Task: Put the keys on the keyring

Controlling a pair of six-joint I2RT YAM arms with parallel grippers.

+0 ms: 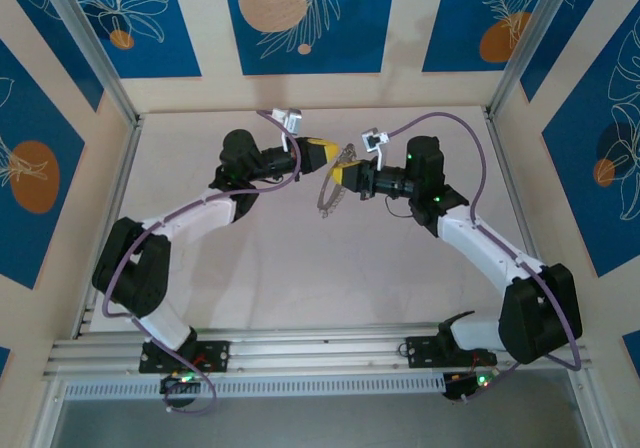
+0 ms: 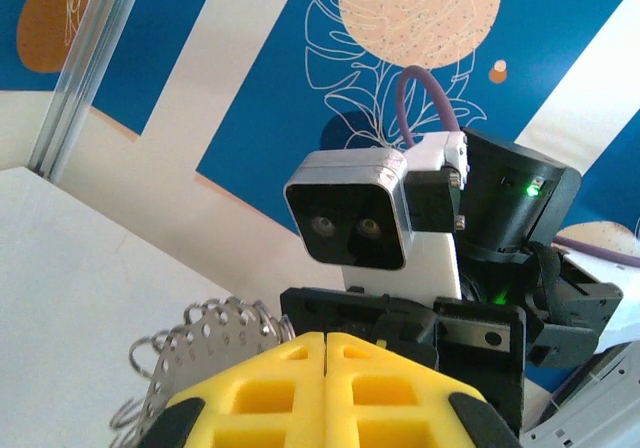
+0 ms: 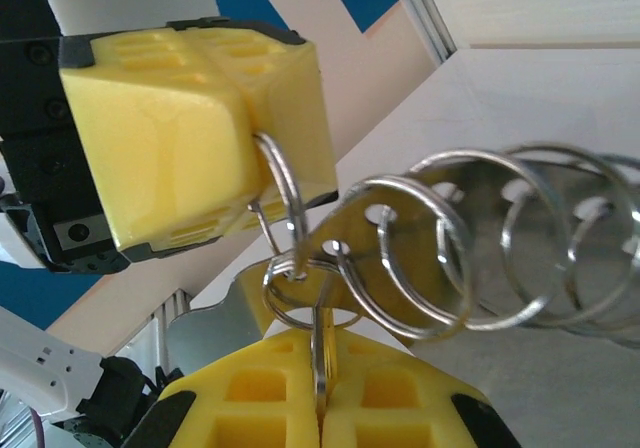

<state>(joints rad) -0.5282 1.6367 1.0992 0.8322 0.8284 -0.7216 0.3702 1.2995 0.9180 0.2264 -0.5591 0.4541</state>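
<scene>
keyring (image 1: 326,200): held over table (image 1: 300,278) centre, nearer far edge, strung between both grippers. left gripper (image 1: 322,155): clenched on one keyring loop. right gripper (image 1: 345,176): clenched on another loop.

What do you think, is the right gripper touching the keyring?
Touching. Right wrist view: the right gripper is shut on a silvery loop of the keyring.

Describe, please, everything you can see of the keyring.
The keyring is a thin grey metal band punched with holes, with silvery split rings threaded through them. It hangs as a curved strip off the table. The left end effector pinches one split ring; the right end effector is shut on another, seen edge-on between its yellow pads.
</scene>
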